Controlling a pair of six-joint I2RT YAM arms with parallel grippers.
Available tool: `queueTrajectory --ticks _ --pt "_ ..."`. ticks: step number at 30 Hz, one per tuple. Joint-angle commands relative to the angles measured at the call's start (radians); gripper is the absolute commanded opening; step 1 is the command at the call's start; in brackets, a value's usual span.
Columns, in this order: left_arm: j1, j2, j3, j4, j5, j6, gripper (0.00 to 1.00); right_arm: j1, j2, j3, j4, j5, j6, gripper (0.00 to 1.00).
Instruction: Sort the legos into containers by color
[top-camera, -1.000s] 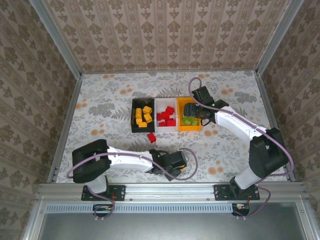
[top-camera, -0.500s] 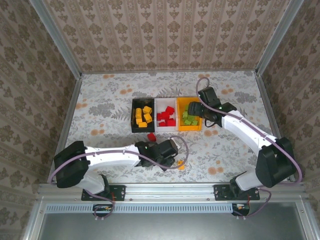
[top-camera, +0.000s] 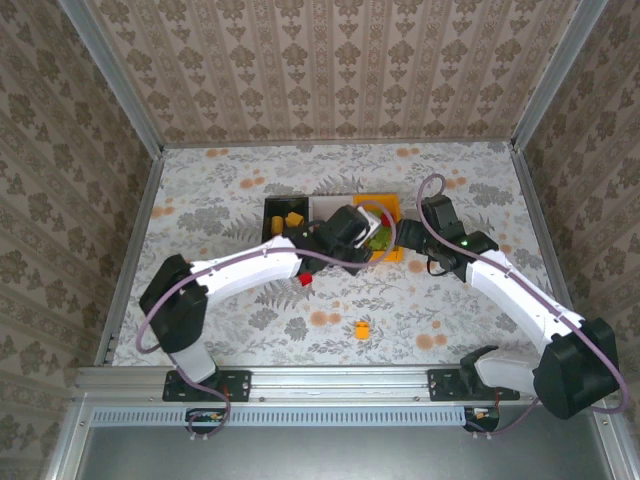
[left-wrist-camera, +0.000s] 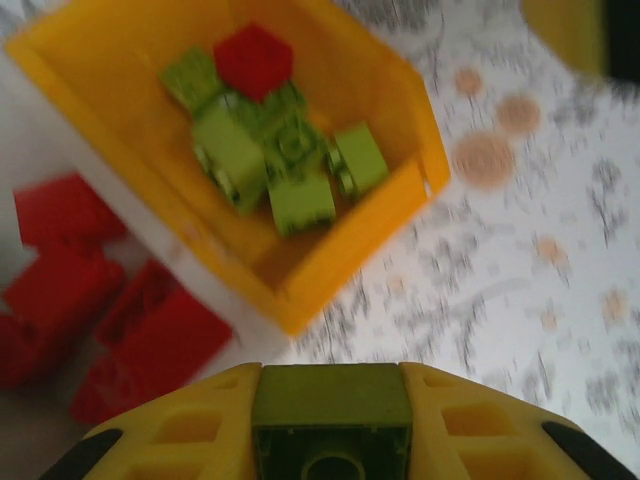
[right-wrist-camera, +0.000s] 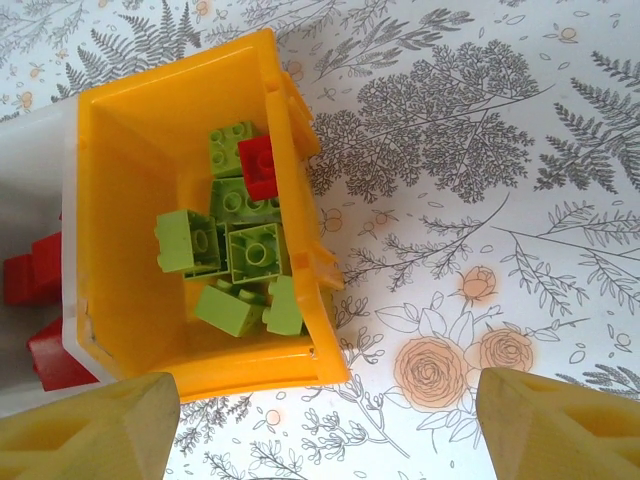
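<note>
My left gripper (top-camera: 352, 230) hangs over the white bin (top-camera: 325, 205) and the orange bin (top-camera: 386, 207), shut on a light green lego (left-wrist-camera: 330, 412) between its yellow fingers. The orange bin (left-wrist-camera: 345, 270) holds several green legos (left-wrist-camera: 280, 165) and one red lego (left-wrist-camera: 253, 60). Red legos (left-wrist-camera: 80, 300) lie in the white bin. The black bin (top-camera: 271, 222) holds yellow legos (top-camera: 292, 218). My right gripper (top-camera: 415, 237) stands open just right of the orange bin (right-wrist-camera: 140, 130), nothing between its fingers (right-wrist-camera: 328, 425). Green legos (right-wrist-camera: 235, 260) and the red lego (right-wrist-camera: 262, 165) show below it.
A red lego (top-camera: 303, 281) lies loose on the flowered table in front of the bins. A yellow-orange lego (top-camera: 362, 327) lies nearer the front edge. Patterned walls and metal rails (top-camera: 130, 240) bound the table.
My left arm has swung from near the front edge up over the bins with the green lego gripped. My right gripper has drawn back from above the orange bin to its right side.
</note>
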Motion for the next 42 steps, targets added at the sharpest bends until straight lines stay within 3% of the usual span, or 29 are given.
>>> queueTrajectory --ticks 1,8,15,20,25,30,36,42 --pt "0.029 0.101 0.126 -0.009 0.038 0.074 0.32 -0.01 -0.045 -0.031 -0.022 0.033 0.017 0.8" --pt "0.07 0.311 0.363 -0.042 0.06 0.061 0.3 -0.014 -0.094 -0.068 -0.032 0.036 0.013 0.8" --pt "0.078 0.365 0.459 -0.057 0.069 0.054 0.31 -0.015 -0.114 -0.069 -0.046 0.037 -0.003 0.8" --pt "0.078 0.364 0.456 -0.058 0.076 0.045 0.53 -0.018 -0.105 -0.057 -0.032 0.035 0.001 0.81" --pt "0.074 0.343 0.431 -0.045 0.085 0.032 0.61 -0.023 -0.092 -0.024 -0.036 0.033 -0.006 0.8" --pt "0.074 0.232 0.31 0.033 0.079 -0.015 0.65 -0.025 -0.034 0.034 -0.015 -0.038 -0.037 0.74" --pt "0.117 -0.034 -0.024 0.218 0.095 -0.171 0.75 -0.018 0.116 0.141 0.002 -0.104 -0.073 0.59" --pt "0.098 -0.29 -0.263 0.247 0.102 -0.241 0.86 0.048 0.347 0.315 -0.042 -0.054 -0.131 0.45"
